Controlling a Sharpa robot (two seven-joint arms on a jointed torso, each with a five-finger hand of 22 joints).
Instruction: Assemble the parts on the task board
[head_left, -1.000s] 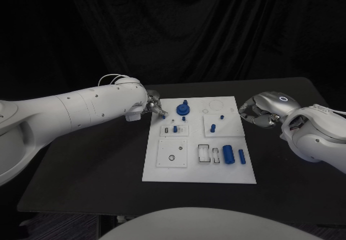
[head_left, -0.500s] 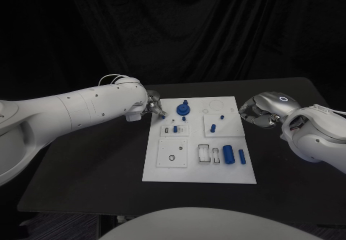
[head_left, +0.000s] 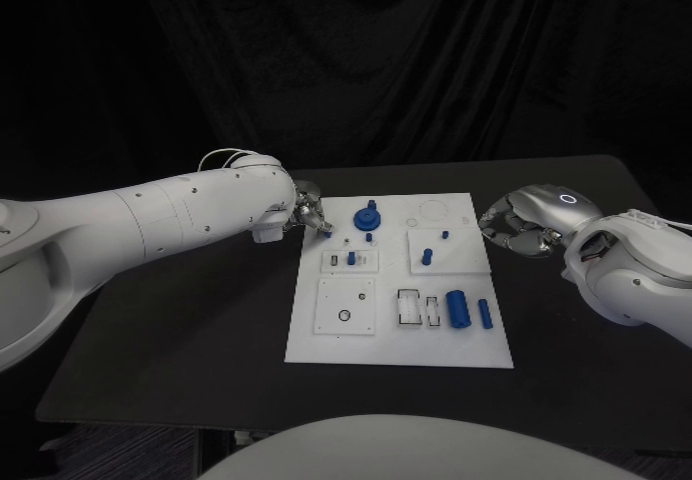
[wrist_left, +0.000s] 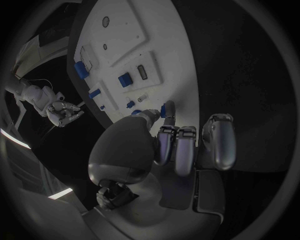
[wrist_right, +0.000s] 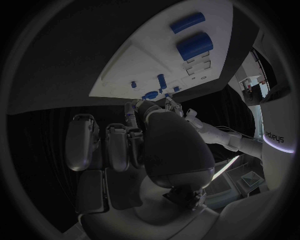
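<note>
Currently left hand (head_left: 309, 214) pinches a small blue part (wrist_left: 166, 109) at the task board (head_left: 398, 345) edge. Right hand (head_left: 516, 225) hovers beside the board, fingers curled on nothing.

The task board (head_left: 325, 340) is set on the table (head_left: 173, 340) between the two hands. The left hand (head_left: 307, 215) is placed at the board's far left corner; the right hand (head_left: 516, 225) is held just beside its right edge.
</note>
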